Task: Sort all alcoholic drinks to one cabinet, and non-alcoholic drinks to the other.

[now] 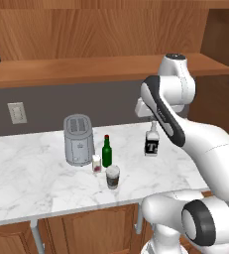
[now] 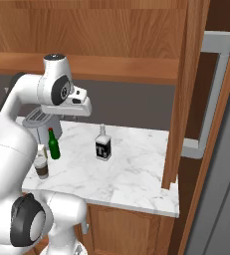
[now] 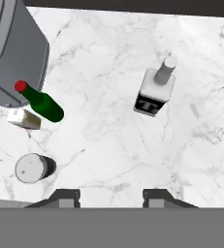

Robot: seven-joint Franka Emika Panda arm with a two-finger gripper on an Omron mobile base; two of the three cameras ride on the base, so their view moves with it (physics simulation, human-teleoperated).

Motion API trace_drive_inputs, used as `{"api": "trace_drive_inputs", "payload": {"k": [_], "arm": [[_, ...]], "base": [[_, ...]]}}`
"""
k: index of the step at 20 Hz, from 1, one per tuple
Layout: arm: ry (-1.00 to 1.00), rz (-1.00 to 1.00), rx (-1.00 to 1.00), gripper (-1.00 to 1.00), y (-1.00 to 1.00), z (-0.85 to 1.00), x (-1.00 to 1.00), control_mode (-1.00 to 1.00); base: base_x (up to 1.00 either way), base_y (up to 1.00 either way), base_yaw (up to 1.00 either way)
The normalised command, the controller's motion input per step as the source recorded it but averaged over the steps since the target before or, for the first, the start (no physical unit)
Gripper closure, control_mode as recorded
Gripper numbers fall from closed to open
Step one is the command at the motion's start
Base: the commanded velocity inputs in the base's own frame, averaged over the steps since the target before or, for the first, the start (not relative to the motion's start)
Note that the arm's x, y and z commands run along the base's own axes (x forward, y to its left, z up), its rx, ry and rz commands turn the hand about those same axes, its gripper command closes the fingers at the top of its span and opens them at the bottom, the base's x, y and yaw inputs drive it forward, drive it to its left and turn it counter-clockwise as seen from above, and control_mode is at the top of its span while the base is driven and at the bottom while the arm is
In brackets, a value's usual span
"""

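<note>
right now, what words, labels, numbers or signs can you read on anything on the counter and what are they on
"T": white letter on the black label of the clear squarish bottle.
Small white carton: a red-pink mark, too small to read.
Coffee cup: dark sleeve, no text legible.
Green bottle: no label visible.
Toaster: small dark marks on its front, too blurred to read.

Glossy white rounded arm (image 1: 195, 144) links, dark grey joint discs (one at lower right of the left base view), two small dark fingertips (image 3: 67, 197).
</note>
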Motion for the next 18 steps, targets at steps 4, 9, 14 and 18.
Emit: {"api": "trace_drive_inputs", "payload": {"k": [4,9,14,18], "arm": [[0.0,0.0,0.0,-1.0,0.03,0.0,-0.17,-1.0],[0.0,-0.01,-0.04,-1.0,0.23,-0.06,-0.22,-1.0],[0.0,-0.09,-0.01,-1.0,0.32,-0.04,-0.19,-1.0],[0.0,-0.12,-0.03,-1.0,0.5,-0.03,-0.1,-1.0]], "base": [[0.0,0.0,0.0],[0.0,0.0,0.0],[0.0,0.0,0.0],[0.0,0.0,0.0]]}}
